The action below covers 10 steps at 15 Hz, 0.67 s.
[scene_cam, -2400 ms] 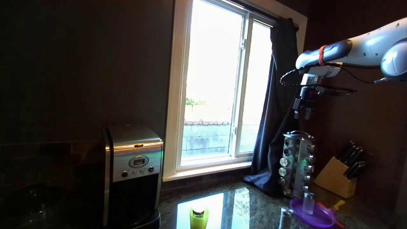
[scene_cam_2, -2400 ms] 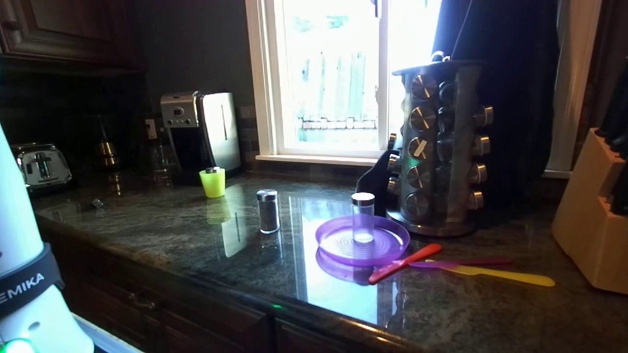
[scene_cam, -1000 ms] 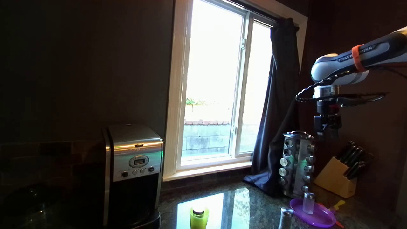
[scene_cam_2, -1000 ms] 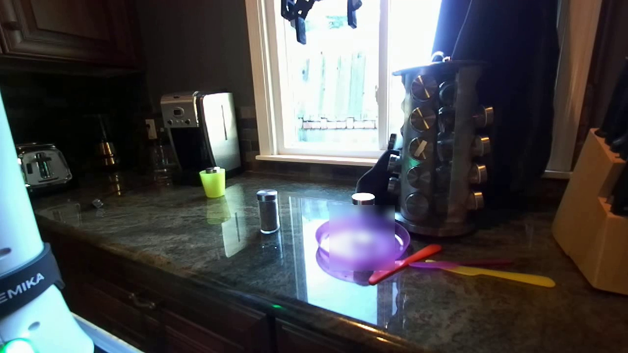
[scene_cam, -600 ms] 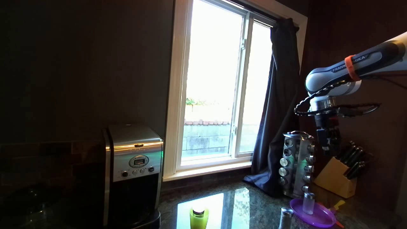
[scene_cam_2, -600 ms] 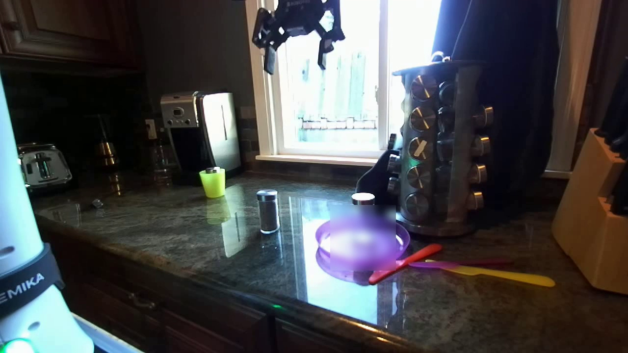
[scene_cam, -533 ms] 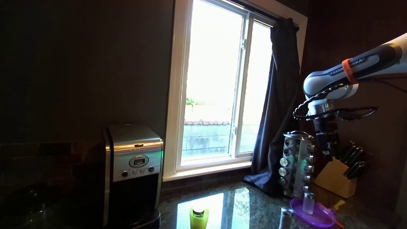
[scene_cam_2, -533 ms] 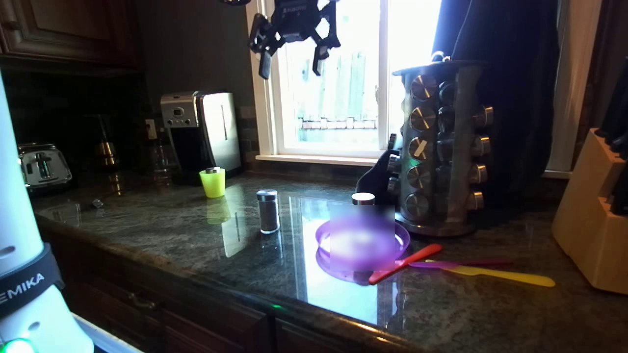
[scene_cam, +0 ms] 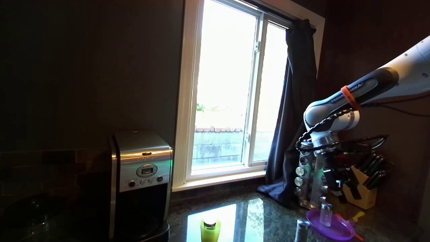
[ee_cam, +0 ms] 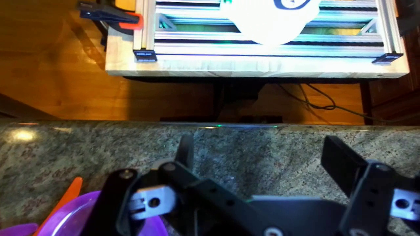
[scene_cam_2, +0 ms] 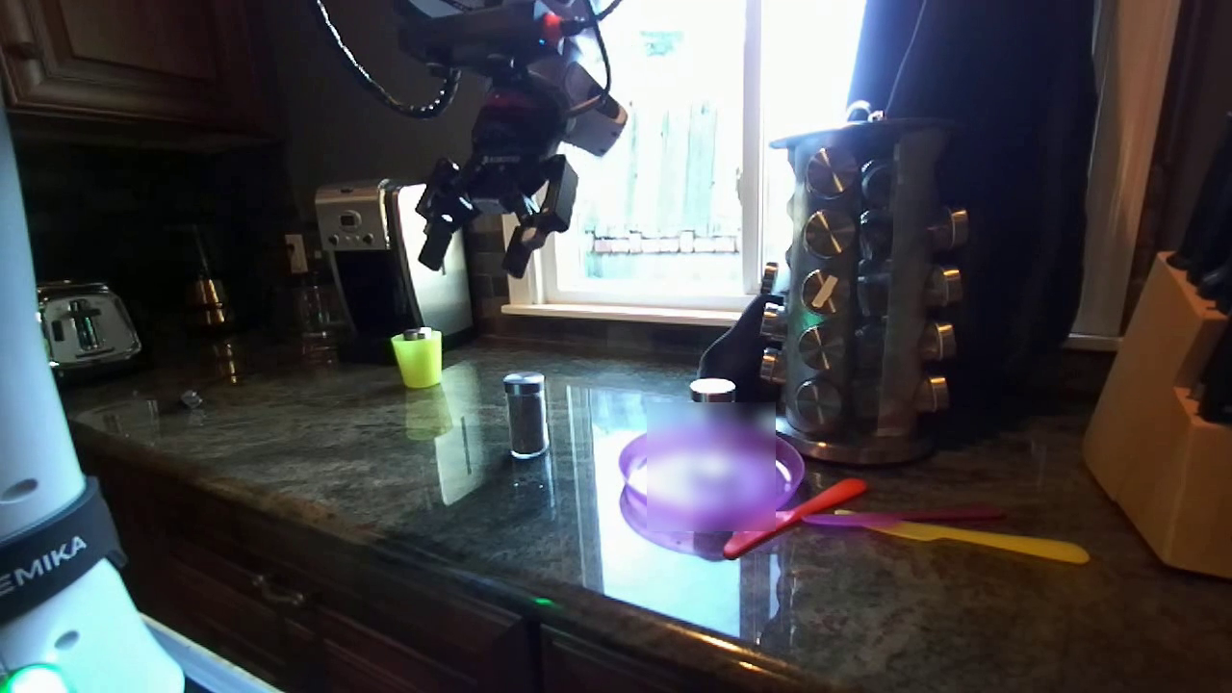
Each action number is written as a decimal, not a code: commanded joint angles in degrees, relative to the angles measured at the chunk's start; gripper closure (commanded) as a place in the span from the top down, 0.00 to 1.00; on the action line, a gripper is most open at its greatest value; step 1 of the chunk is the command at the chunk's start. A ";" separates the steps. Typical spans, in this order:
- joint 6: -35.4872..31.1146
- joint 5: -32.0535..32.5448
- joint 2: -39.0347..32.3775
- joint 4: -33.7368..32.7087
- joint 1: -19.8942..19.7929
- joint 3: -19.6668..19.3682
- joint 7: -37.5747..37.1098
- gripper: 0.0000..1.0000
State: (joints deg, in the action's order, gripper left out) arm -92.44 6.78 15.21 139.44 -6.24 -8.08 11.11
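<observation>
Spice jar (scene_cam_2: 526, 423), metal lid and dark stuff inside, is standing upright on the counter (scene_cam_2: 337, 462), pretty much mid-scene. Gripper (scene_cam_2: 477, 255) hangs in the air higher up and well clear of it, fingers spread wide, and the wrist view shows the counter right through the gap. Closest neighbor is the purple plate (scene_cam: 339, 231), to the right of the jar, with a clear-looking bottle (scene_cam: 326, 215) upright on it. That spot's blurred in an exterior view, so the bottle's cap (scene_cam_2: 713, 389) is about all you get there, and I can't tell what's in it. Just right of the plate there's a tangle of plastic knives: red one (scene_cam_2: 797, 518), purple one (scene_cam_2: 852, 521), yellow one (scene_cam_2: 1001, 542). Can't say if the red one touches the plate. On the plate's far side is the spice rack (scene_cam_2: 852, 318), rows of lids facing out, the tallest obstacle around. Farther left and back sits the yellow-green cup (scene_cam_2: 417, 364), some metal top (scene_cam_2: 417, 334) poking just past its rim. Coffee maker (scene_cam_2: 428, 260) is behind that, toaster (scene_cam_2: 87, 322) way left. Over on the right, a wooden block (scene_cam_2: 1150, 443) holds black-handled knives (scene_cam: 373, 164).
</observation>
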 commanded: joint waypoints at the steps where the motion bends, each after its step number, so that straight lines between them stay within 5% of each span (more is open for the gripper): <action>1: -0.94 -0.33 -0.89 0.41 0.22 0.43 -1.09 1.00; 6: -2.11 -0.44 -2.40 0.75 0.57 1.07 -2.37 1.00; 10: -7.04 -6.40 -6.87 1.93 2.47 2.00 -1.44 1.00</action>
State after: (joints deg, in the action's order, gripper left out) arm -95.52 4.17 11.74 140.41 -5.06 -6.77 9.13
